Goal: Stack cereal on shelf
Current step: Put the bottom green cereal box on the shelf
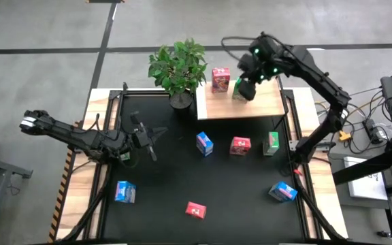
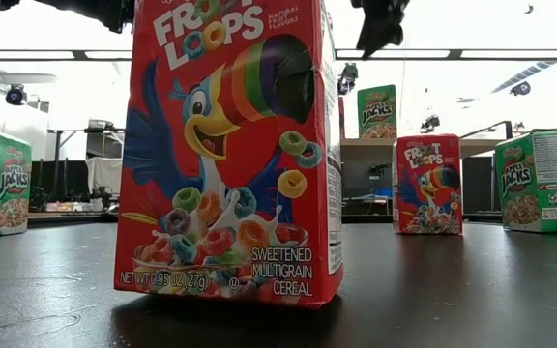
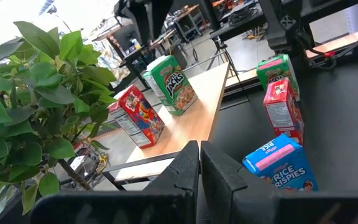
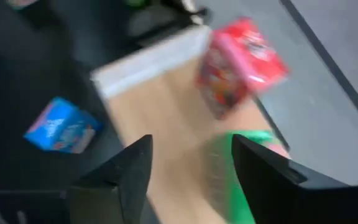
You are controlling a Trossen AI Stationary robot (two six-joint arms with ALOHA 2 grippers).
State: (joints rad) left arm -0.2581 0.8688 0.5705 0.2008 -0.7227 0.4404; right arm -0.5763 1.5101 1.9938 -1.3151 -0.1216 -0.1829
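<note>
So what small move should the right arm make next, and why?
Probably lift the right gripper straight up. Its jaws stand open over the green box, which stands upright on the shelf beside the red box, so it seems placed.

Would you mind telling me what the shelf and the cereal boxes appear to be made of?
The shelf looks like pale, matte wood, going by its light tan surface and squared plank edges. The red Froot Loops box looks like thin printed cardboard with a slight sheen: folded corners and a seamed side panel show.
</note>
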